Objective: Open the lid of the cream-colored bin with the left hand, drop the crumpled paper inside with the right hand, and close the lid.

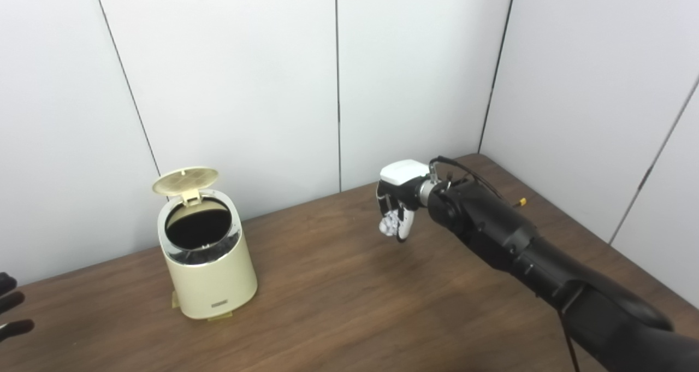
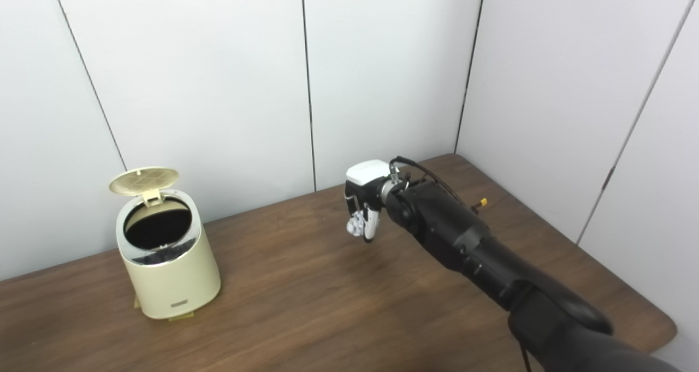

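We are seeing our left hand (image 1: pixel 12 306) only in the left eye view, where dark fingertips are poking in at the worktop's (image 1: pixel 349 301) near left edge, spread apart and holding nothing; the right eye view is leaving it out entirely. Our right arm (image 1: pixel 546 268) is reaching in from the near right corner, crossing the right half of the worktop. Beyond it, our right hand (image 1: pixel 398 205) is hanging above the worktop's middle, fingers pointing down and clenching the crumpled paper (image 1: pixel 389 225), well apart from the cream-colored bin (image 1: pixel 210 273). The bin is standing toward the far left edge, its lid (image 1: pixel 184 180) tipped up at the back, its dark inside showing nothing we can make out.
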`<state>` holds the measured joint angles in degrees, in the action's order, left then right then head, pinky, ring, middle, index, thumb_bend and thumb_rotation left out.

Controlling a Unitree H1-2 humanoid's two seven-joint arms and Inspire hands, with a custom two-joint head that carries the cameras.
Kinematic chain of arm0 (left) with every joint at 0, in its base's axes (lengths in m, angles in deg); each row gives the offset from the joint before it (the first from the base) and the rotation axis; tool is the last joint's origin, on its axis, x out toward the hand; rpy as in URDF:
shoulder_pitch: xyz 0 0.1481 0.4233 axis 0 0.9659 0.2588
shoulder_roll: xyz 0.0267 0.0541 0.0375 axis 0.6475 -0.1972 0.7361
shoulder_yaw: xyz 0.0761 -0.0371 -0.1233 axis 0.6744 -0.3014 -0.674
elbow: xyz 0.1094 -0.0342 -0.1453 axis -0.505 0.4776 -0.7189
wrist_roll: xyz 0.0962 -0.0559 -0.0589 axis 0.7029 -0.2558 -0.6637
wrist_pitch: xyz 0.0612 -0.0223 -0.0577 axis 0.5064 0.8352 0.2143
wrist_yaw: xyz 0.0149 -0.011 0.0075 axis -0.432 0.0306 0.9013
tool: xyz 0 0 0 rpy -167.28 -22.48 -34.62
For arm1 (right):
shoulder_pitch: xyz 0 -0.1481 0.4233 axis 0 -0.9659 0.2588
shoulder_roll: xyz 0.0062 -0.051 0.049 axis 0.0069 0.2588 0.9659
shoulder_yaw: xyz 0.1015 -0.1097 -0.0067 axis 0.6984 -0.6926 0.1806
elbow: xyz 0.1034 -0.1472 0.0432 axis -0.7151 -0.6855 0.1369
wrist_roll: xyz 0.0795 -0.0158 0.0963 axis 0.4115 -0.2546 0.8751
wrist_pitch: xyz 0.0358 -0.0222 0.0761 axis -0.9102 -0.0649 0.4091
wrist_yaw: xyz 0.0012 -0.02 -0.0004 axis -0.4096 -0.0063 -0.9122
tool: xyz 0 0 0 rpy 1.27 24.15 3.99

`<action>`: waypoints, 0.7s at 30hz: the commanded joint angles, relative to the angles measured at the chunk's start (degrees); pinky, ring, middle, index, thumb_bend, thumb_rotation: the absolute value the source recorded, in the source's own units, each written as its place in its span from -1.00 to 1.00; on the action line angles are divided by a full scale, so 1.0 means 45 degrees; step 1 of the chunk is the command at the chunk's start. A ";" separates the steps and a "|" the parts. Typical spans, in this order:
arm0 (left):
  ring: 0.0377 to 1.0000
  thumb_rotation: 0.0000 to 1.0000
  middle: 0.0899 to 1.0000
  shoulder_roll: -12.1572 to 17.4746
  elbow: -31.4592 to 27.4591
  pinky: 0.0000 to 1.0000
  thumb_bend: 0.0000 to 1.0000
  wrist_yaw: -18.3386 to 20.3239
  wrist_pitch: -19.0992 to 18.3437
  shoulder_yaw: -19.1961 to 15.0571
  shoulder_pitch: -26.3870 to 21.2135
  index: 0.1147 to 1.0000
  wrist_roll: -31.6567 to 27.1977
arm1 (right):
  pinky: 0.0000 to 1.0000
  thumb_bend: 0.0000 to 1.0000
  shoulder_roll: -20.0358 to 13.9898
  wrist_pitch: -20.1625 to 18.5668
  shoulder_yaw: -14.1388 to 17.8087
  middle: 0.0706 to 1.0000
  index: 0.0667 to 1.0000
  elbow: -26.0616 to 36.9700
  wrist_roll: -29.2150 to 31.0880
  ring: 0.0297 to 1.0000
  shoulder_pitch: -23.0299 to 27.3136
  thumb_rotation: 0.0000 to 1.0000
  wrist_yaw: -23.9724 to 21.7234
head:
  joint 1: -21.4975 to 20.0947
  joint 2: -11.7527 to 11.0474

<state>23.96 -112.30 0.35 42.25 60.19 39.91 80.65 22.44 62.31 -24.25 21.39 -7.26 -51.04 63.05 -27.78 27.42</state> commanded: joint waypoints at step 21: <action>0.63 0.80 0.60 -0.0422 -0.0413 0.41 -0.62 -0.0420 0.0398 0.0576 -0.0486 0.47 0.0733 | -0.37 0.06 0.0476 0.0368 0.0238 -0.20 -0.09 0.3680 0.0183 -0.27 0.2801 -1.00 -0.2679 | 0.1262 -0.0092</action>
<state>22.00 -112.44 -1.15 42.28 62.70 39.88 83.40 25.21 63.32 -24.63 36.14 -7.29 -42.56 50.93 -22.07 26.98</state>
